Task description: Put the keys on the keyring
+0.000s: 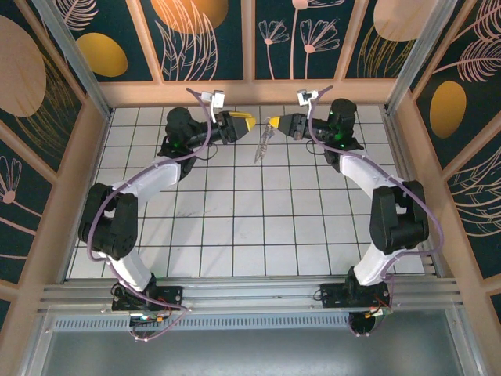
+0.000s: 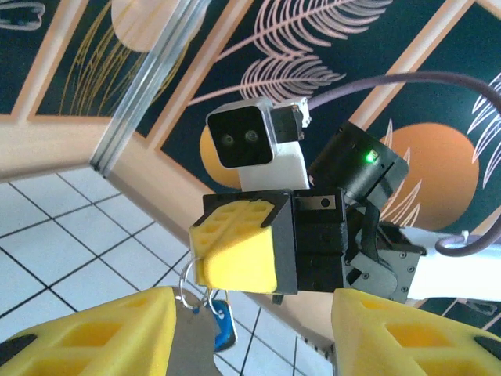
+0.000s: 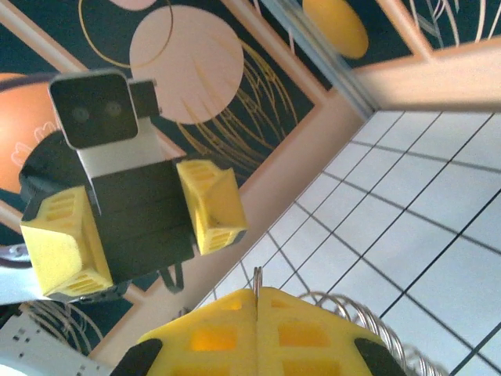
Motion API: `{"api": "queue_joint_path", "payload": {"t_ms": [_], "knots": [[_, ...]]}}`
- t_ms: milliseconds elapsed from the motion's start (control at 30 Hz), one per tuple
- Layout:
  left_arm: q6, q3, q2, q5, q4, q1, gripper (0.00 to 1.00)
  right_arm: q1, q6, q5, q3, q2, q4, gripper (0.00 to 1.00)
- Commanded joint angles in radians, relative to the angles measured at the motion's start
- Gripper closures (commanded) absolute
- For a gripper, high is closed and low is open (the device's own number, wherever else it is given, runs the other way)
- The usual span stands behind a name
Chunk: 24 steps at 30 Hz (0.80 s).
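Note:
My right gripper (image 1: 275,123) is shut on a silvery ring of the keyring (image 1: 262,146), which hangs down from it above the far middle tiles. In the left wrist view the right gripper (image 2: 228,254) pinches the rings (image 2: 186,283), and the key with the blue head (image 2: 224,323) dangles just below them. The right wrist view has the ring's edge (image 3: 256,279) poking up between the closed yellow pads (image 3: 227,333), with a wire coil (image 3: 376,313) beside them. My left gripper (image 1: 248,123) faces the right one from a short distance, open and holding nothing; its pads (image 2: 94,333) stand wide apart.
The white tiled floor (image 1: 235,219) is bounded by a wooden rail (image 1: 250,92) at the back and side walls. Both arms reach to the far middle, elbows out to the sides. A metal post (image 2: 137,117) runs up each back corner.

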Motion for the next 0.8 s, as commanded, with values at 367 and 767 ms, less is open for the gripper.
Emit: {"api": "queue_joint_path", "payload": {"t_ms": [367, 767], "knots": [[0.032, 0.117, 0.125, 0.103, -0.056, 0.013, 0.47, 0.015, 0.005, -0.099, 0.022, 0.000, 0.054, 1.00], [-0.074, 0.114, 0.160, 0.126, 0.066, 0.013, 0.54, 0.038, -0.011, -0.087, 0.031, 0.003, 0.040, 1.00]]}}
